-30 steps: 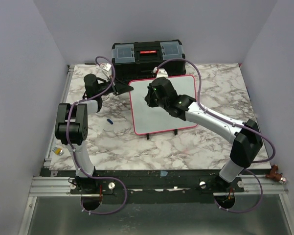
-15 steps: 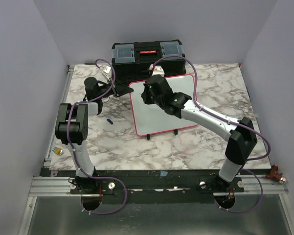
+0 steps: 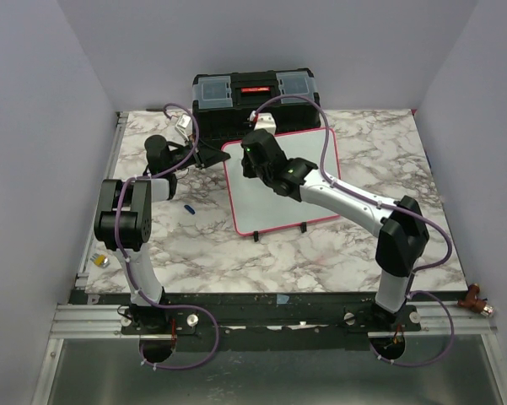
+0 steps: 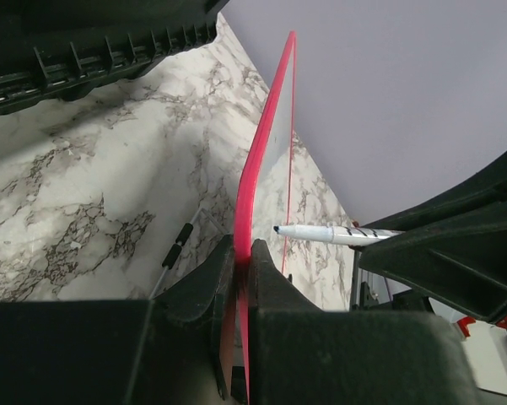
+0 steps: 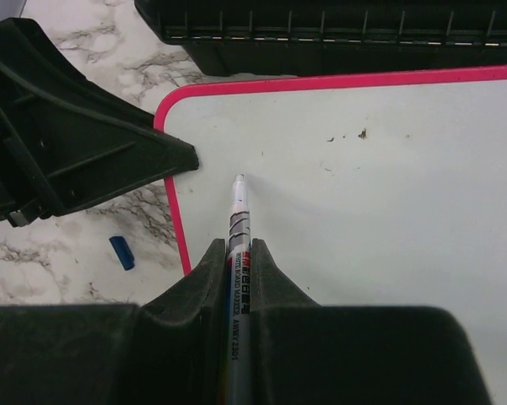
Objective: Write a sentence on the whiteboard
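Pinched tight between the fingers of the right end effector (image 5: 236,246): a slim white marker with black print on its barrel (image 5: 238,211). Long axis straight out from the wrist toward the far side of the bench, tip bared and aimed at the board's upper-left corner.

Directly under and ahead of that tip: the roughly square glossy whiteboard with a thin pink-red rounded frame (image 5: 371,219). Stands tilted on the grey-veined marble-patterned bench (image 3: 320,253), just in front of a black plastic toolbox (image 3: 253,91).

Clamped on the board's left frame edge: the left end effector (image 4: 242,250), one finger on either side, apparently steadying it. Nearer to the writing face, then: the right arm, over it, with the left only at the rim.

Cannot tell whether the tip touches. In the left wrist view, sits very close beside the face.

No blue sentence visible: blank glossy white, with only a few small dark specks toward the top middle. Likely poised at the start of the first word, so the task looks barely begun. Next move probably calls for light pressure and strokes rightward, away from the frame.

Left of the board on the bench, apart from both arms: a small blue cap (image 3: 188,208).
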Tool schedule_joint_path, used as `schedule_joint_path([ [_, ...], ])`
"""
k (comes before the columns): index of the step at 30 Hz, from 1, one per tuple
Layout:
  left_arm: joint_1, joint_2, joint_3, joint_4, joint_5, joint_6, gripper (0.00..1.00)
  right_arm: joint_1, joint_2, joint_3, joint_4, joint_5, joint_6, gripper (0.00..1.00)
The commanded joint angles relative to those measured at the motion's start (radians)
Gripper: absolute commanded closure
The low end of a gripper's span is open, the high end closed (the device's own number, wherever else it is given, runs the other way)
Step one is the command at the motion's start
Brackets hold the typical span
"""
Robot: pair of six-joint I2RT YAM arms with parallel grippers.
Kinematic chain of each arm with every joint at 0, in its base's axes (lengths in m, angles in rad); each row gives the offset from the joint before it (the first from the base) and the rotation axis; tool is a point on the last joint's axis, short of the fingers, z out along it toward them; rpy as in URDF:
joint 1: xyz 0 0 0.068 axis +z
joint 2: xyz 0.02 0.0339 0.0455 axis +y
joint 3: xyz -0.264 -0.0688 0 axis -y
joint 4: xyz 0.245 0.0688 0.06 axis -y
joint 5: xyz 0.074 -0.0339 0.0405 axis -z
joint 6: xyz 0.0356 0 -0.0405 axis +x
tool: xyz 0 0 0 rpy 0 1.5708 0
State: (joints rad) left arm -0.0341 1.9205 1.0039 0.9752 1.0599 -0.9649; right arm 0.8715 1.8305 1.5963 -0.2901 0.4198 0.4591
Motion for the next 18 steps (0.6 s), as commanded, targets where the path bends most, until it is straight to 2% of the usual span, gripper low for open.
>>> schedule_joint_path([
  [1,-0.004,-0.028,-0.016,0.086,0.018,0.078,1.00,0.009,0.030,0.039,-0.014,0.057,-0.017,0.99],
  [18,-0.001,-0.025,-0.024,0.141,0.030,0.037,1.00,0.015,0.012,-0.047,-0.015,0.040,-0.008,0.99],
])
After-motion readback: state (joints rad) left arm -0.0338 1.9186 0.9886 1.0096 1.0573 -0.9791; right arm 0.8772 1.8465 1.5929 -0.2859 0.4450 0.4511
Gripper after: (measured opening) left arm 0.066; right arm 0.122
